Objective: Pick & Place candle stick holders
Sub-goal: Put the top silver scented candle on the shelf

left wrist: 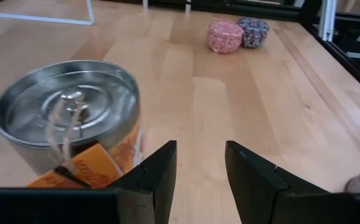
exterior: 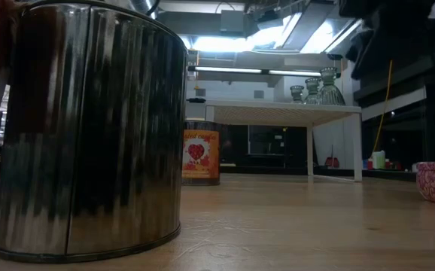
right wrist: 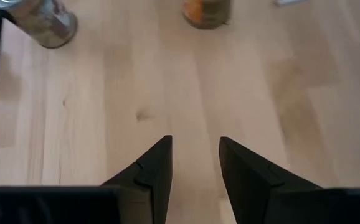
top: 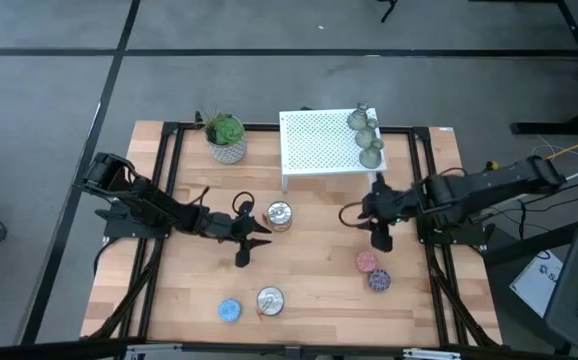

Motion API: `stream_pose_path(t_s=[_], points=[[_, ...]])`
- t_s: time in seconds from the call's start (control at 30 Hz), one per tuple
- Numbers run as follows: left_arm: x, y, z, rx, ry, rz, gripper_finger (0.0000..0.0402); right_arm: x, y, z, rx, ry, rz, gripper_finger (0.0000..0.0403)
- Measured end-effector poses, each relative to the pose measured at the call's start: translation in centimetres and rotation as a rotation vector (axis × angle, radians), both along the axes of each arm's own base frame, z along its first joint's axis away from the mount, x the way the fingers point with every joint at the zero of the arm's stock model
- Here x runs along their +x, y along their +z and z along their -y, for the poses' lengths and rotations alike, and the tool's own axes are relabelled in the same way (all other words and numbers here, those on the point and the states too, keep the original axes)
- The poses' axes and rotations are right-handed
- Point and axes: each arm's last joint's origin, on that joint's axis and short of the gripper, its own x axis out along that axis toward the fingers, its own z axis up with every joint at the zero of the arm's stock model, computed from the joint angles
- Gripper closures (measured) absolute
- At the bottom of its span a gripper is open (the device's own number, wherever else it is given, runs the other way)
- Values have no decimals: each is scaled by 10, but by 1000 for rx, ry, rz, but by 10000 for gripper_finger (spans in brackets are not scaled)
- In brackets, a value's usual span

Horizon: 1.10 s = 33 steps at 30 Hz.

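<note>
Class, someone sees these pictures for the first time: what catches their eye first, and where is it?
Three candle stick holders cluster on the white perforated shelf at the table's back. A potted plant stands left of the shelf. Both dark arms reach inward, the left pincer beside a metal tin, the right pincer over bare wood.

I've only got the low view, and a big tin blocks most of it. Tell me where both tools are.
Observer: The left tool hovers mid-table beside the orange-labelled tin, open and empty.
Operator: Now the right one.
Observer: The right tool is open over bare wood, near the white shelf, its fingers pointing towards that same tin.
Operator: Give me the candle holders' layout.
Observer: Three candle holders stand in a row along the shelf's right edge.
</note>
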Motion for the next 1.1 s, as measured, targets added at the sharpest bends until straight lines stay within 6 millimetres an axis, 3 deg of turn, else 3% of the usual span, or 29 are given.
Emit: stream_pose_path(t_s=[0.2,0.57,0.97,1.1], points=[[2,6,-5,2,19,22,270,2,-33,-14,25,66,100,268],[16,24,-9,76,2,82,270,-8,-69,-28,-45,149,289,268],[36,42,-18,75,28,61,270,-25,-107,-29,74,404,505,268],[45,50,-22,83,44,14,270,-36,-119,-25,82,407,505,268]])
